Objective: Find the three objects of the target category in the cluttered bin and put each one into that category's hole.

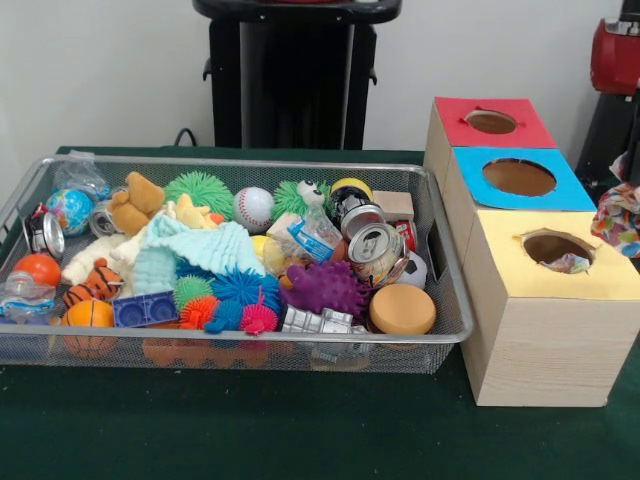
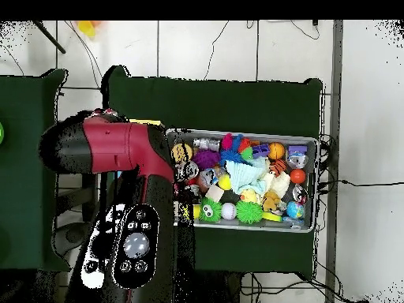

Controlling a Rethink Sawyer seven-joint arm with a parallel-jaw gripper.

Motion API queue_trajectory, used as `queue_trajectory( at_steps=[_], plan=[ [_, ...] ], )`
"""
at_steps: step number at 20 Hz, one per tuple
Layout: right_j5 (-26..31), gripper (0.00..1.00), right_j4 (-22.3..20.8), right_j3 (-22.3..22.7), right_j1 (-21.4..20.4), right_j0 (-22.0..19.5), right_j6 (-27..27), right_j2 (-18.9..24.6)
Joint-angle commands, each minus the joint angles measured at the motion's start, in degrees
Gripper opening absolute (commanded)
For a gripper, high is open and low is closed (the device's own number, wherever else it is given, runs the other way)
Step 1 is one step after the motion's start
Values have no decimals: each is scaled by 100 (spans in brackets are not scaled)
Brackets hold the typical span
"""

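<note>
Clutter fills the wire bin, and the target category is not evident; the yellow box's hole already shows something inside. Gripper is partly seen at the right edge, and it has been told to close. A good pick takes an exposed top item, like the crushed can, lifted straight up.

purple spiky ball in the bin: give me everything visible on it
The purple spiky ball looks like soft rubber, covered in stubby rounded nubs. It sits near the front of the wire mesh bin, toward the end by the boxes. A crushed silver can leans above it, an orange foam disc lies beside it, and a blue spiky ball crowds its other side. Its underside is hidden.
</note>
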Motion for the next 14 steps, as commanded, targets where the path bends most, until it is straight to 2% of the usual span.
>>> queue_trajectory(
  at_steps=[1,9,14],
  plan=[
    [229,0,132,228,214,-95,1256,-12],
    [-9,0,123,528,136,-299,923,142],
    [38,0,107,568,102,-341,852,165]
  ],
)
